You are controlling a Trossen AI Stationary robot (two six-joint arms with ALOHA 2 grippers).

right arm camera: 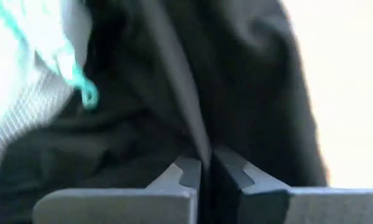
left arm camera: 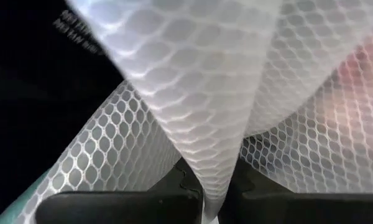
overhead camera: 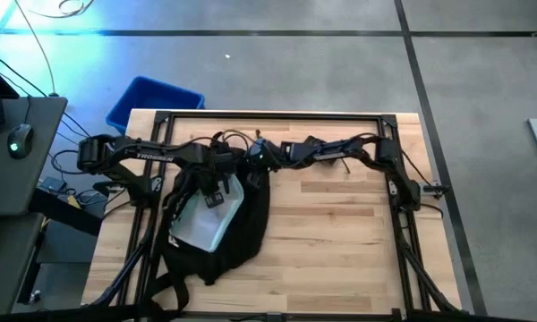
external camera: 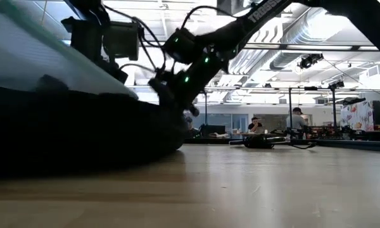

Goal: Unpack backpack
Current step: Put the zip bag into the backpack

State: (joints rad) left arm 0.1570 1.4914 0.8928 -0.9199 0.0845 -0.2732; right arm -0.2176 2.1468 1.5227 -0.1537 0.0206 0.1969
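on the counter's [overhead camera: 340, 233] left half lies the backpack [overhead camera: 242, 234], big, soft & floppy w/ a white mesh pouch [overhead camera: 206, 219] showing at its mouth. left pincer [left arm camera: 210, 198] is pinching a fold of that mesh; right pincer [right arm camera: 206, 177] is pressed together on a black fabric fold at the bag's far edge. prob light but shapeless, so it'll sag; grip seams or rim, not loose cloth.

White lettering "TROSSEN" runs along the left arm [overhead camera: 152, 154] in the high view. Partial white letters, apparently the same brand, mark the arm [external camera: 266, 11] crossing the low view. Small white print on the backpack [left arm camera: 31, 93] is illegible.
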